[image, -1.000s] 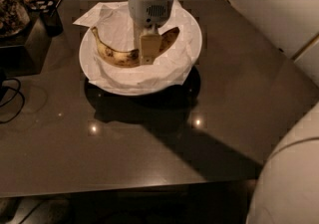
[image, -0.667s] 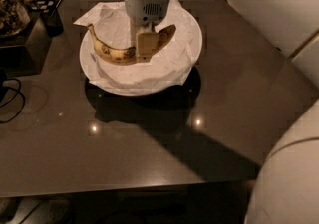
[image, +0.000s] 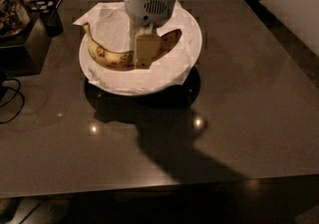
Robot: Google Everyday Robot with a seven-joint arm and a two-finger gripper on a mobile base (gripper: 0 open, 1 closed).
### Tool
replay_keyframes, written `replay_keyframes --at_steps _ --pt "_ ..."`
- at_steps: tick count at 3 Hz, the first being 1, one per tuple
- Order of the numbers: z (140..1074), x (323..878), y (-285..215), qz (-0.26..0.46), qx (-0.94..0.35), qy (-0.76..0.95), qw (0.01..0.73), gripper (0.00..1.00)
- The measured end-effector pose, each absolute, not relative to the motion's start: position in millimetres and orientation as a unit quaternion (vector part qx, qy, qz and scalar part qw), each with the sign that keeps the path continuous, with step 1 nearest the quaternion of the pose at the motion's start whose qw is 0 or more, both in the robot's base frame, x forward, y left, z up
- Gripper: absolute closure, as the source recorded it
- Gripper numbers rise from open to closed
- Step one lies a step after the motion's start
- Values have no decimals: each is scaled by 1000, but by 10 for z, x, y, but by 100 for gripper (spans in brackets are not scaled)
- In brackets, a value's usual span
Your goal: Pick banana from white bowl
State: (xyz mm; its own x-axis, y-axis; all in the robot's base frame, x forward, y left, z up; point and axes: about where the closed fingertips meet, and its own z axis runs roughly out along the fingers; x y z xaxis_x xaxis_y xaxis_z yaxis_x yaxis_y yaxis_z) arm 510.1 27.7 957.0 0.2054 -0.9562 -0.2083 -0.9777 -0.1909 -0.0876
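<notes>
gripper (image: 146,60): I see it above the white bowl (image: 198,40), holding the middle of the banana (image: 112,58)
banana: right under the gripper, long axis sticking out either side
grip: clamped

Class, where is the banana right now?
Camera view, upper left of centre: the banana is held up above the paper-lined white bowl, with the gripper over its middle.

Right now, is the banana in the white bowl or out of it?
Out: the banana is held up above the white bowl, with the gripper at its middle.
</notes>
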Motion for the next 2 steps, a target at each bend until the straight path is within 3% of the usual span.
replay_keyframes --at_steps 2 --pt "9654 5099 376 51 -769 627 111 100"
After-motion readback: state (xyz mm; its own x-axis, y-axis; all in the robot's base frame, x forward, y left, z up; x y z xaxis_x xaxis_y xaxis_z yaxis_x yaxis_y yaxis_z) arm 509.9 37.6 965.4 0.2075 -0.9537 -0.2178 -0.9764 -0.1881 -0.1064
